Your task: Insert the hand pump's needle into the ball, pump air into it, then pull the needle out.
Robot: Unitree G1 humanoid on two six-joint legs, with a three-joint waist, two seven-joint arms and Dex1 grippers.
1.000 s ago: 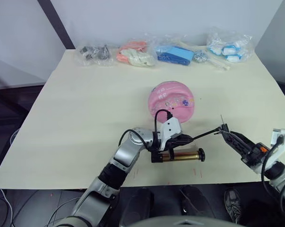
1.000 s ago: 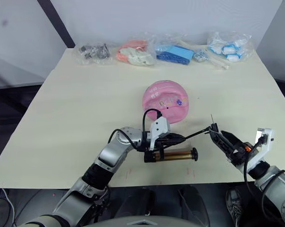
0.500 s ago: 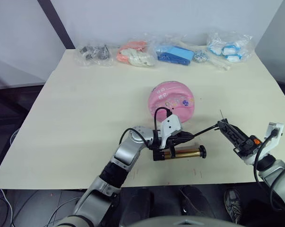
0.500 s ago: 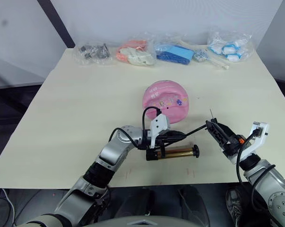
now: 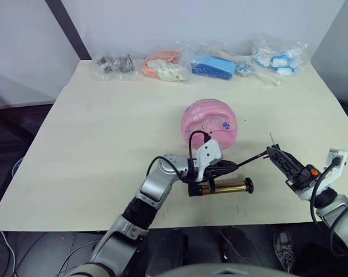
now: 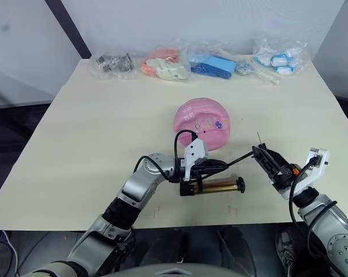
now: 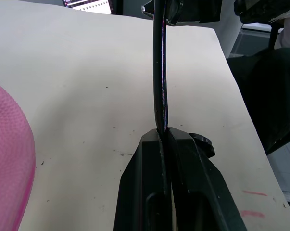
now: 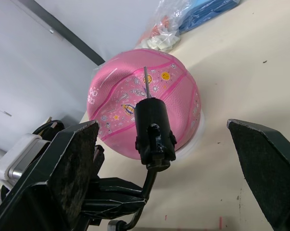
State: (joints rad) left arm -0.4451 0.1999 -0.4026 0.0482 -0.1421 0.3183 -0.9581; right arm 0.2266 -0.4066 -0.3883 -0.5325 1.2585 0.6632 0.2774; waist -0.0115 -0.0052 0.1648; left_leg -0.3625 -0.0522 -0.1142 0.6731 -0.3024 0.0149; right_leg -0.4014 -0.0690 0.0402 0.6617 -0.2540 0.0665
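The pink ball (image 5: 210, 123) sits mid-table. In front of it the gold hand pump (image 5: 227, 187) lies flat near the table's front edge. My left gripper (image 5: 229, 168) hovers just above the pump, shut on the black hose (image 7: 159, 72). The hose rises to the right to a black fitting (image 8: 154, 130) with the needle (image 8: 146, 82) pointing upward, right of the ball and apart from it. My right gripper (image 5: 276, 157) is open. Its fingers (image 8: 70, 163) stand on either side of the fitting and touch neither side.
Clear bags line the far edge: dark metal parts (image 5: 113, 64), pink-white items (image 5: 165, 66), blue pieces (image 5: 214, 66) and blue-white pieces (image 5: 280, 57). The table's front edge (image 5: 179, 222) runs just below the pump.
My right arm has shifted only slightly. The fitting and needle have barely shifted. The left gripper, pump and ball stay put.
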